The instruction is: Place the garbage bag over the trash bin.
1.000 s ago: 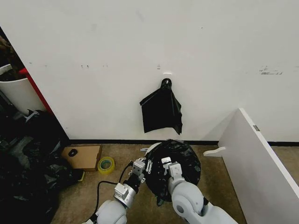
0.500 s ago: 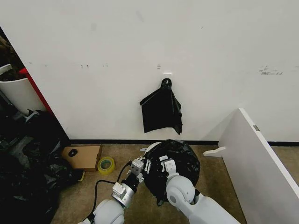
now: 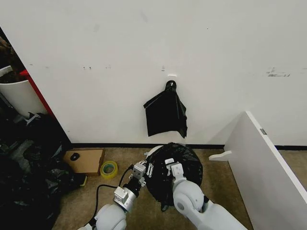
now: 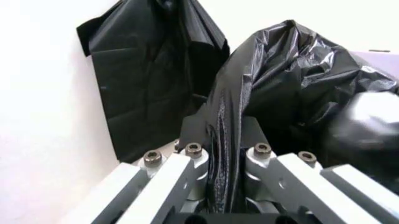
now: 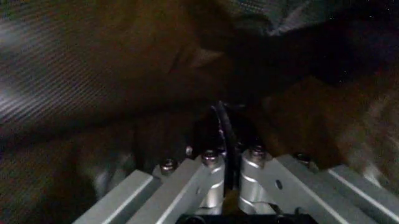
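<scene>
Garbage bag [image 3: 180, 167] sits on the floor close to the wall, open-mouthed over the trash bin [image 3: 152, 151], of which a cream rim sliver peeks out at the bag's wall-side left edge; the bag looks mostly draped, not fully pulled down there. Left gripper [image 3: 144, 169] clenched on a pleat of black film at the bag's left flank, seen pinched between its fingers in the left wrist view [image 4: 225, 154]; right gripper [image 3: 171, 167] down inside the bag's open mouth, fingers nipped together on a thin fold [image 5: 225, 135]; both holds likely serve to stretch the mouth wide and keep the film from slipping. Flat black bunch [image 3: 165, 114] hangs on the wall directly above; white board [image 3: 261, 163] stands near on the right; cardboard box [image 3: 86, 160] and tape roll [image 3: 109, 169] lie to the left; heap of dark sacks [image 3: 29, 182] farther left. Open floor lies in front of the bin and between bin and board; little room behind, against the wall.
</scene>
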`<state>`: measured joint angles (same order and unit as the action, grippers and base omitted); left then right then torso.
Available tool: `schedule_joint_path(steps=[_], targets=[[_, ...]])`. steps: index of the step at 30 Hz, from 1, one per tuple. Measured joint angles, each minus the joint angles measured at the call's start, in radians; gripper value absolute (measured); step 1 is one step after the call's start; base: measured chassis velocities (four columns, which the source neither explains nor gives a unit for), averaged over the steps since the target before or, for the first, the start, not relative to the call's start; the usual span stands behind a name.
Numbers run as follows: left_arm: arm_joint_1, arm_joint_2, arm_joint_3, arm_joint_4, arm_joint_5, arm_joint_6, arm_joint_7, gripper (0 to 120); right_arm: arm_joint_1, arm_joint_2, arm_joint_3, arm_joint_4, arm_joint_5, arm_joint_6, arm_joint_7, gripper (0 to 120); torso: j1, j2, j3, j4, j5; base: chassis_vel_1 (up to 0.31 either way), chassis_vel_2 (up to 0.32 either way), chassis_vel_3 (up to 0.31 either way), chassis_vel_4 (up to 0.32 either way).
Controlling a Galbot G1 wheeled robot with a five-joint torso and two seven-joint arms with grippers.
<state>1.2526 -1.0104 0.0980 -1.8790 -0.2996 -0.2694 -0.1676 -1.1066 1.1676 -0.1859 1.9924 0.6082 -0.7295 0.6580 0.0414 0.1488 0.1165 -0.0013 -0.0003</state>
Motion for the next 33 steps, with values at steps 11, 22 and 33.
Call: schedule_joint_path(steps=[11,22,33], targets=[[-0.008,0.009,-0.008,-0.005,-0.029,0.007,0.012,4,0.044,0.007,-0.003,-0.064,-0.009,0.052,-0.014,0,0.000,0.000,0.000,0.0001,0.0000,0.000,0.000,0.000,0.000],[0.005,0.002,-0.011,-0.014,-0.008,-0.006,0.039,4,0.125,0.059,-0.036,-0.248,0.002,0.098,-0.011,0,0.000,0.000,0.000,0.0001,0.0000,0.000,0.000,0.000,0.000],[0.020,0.010,-0.014,-0.034,-0.016,-0.013,0.054,4,0.157,0.082,-0.034,-0.332,-0.002,0.103,-0.007,0,0.000,0.000,0.000,0.0001,-0.0001,0.000,0.000,0.000,0.000]])
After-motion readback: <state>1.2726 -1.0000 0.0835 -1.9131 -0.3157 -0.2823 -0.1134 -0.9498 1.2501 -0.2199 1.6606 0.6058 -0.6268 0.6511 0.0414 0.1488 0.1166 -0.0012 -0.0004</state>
